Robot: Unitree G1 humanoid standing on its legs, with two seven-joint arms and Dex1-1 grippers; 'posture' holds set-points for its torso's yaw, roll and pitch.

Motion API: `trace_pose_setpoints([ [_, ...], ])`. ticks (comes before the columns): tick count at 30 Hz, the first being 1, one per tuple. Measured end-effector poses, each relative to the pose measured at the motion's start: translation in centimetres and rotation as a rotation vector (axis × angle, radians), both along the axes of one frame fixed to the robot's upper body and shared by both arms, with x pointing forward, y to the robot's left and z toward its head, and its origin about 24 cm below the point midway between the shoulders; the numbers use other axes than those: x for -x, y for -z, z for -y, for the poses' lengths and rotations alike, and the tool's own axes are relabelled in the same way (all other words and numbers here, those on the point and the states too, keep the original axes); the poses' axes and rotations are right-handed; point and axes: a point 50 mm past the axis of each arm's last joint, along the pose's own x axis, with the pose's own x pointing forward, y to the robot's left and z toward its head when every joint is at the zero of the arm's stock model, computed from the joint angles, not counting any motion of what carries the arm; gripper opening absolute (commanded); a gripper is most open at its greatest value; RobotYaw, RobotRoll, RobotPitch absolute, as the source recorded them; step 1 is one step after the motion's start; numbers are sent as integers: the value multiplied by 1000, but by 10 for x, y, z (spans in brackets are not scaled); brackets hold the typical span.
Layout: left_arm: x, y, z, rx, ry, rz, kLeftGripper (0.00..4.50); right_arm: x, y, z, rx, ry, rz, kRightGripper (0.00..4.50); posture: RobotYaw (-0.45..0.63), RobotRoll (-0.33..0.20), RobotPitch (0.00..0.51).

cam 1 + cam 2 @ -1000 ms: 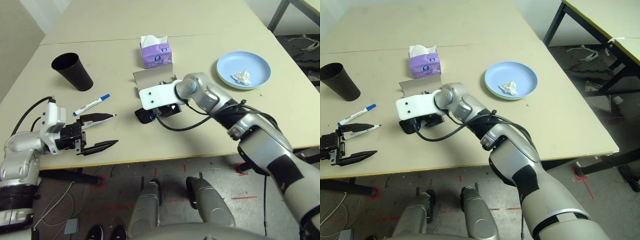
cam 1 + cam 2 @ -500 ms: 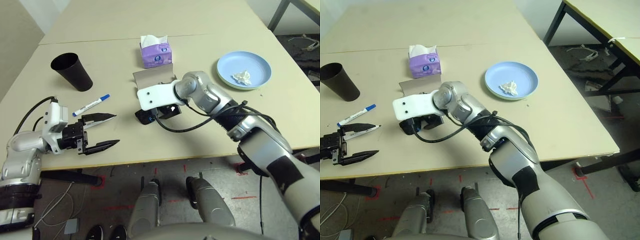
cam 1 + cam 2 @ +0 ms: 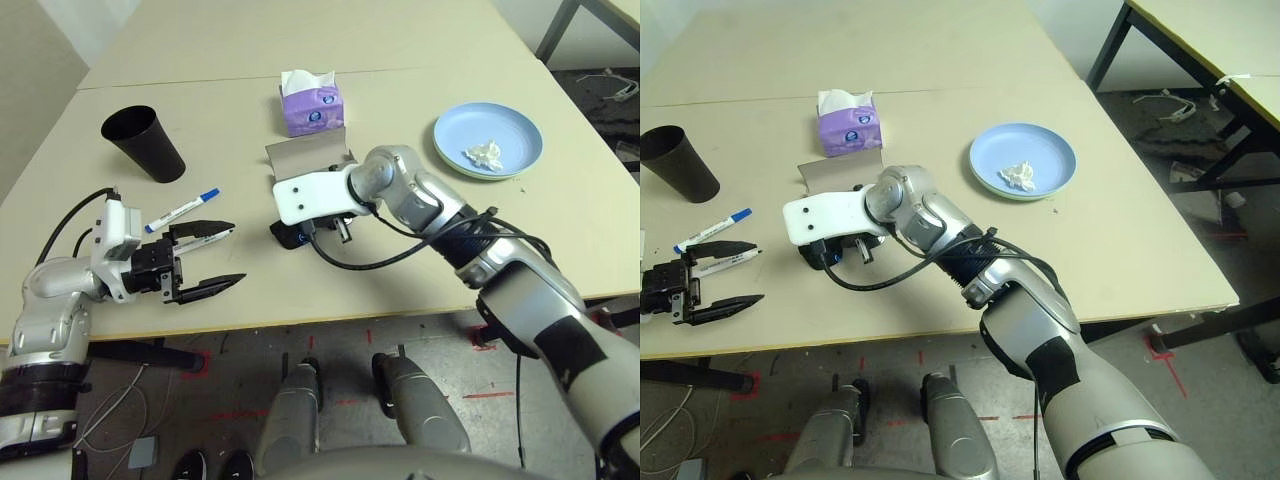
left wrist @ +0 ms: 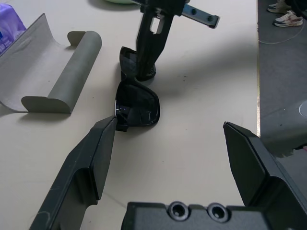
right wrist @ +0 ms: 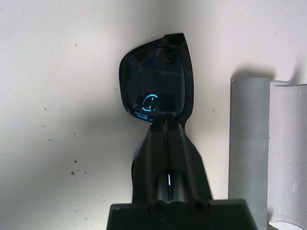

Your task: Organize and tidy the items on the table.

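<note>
Black sunglasses lie folded on the table, just in front of the open grey glasses case. My right gripper is shut on their frame, between the lenses. My left gripper stands open near the table's front left edge, empty, pointing toward the sunglasses. A black-capped marker lies against its upper finger, and a blue-capped marker lies just behind. The black cup stands at the back left. The crumpled tissue rests on the blue plate, which sits on a green plate.
The purple tissue box stands right behind the glasses case. A seam line crosses the table behind the box. A cable loops from my right wrist down over the table in front of the sunglasses. Another table's dark legs show at the far right.
My right gripper has gone from open to shut on the sunglasses. My left arm has shifted slightly to the right, its gripper still open.
</note>
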Motion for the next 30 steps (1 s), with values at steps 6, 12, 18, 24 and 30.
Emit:
trace_pose_setpoints([
  [6, 1, 1, 0, 0, -2, -5, 4500, 0, 0, 0, 1, 1, 0, 1370, -147, 0, 206],
  [12, 1, 2, 0, 5, -1, -6, 4500, -7, 7, 4, -3, 24, 13, 3474, -149, 0, 209],
  [18, 1, 3, 1, 7, 0, -9, 4500, -16, 14, 3, -3, 30, 40, 4460, -139, 0, 212],
  [24, 4, 8, 0, 6, -4, -28, 4500, -17, 16, 0, -7, 20, 40, 4460, -138, 0, 210],
  [30, 4, 8, 0, 9, -5, -29, 4500, -17, 16, -1, -7, 19, 31, 3602, -139, 0, 208],
])
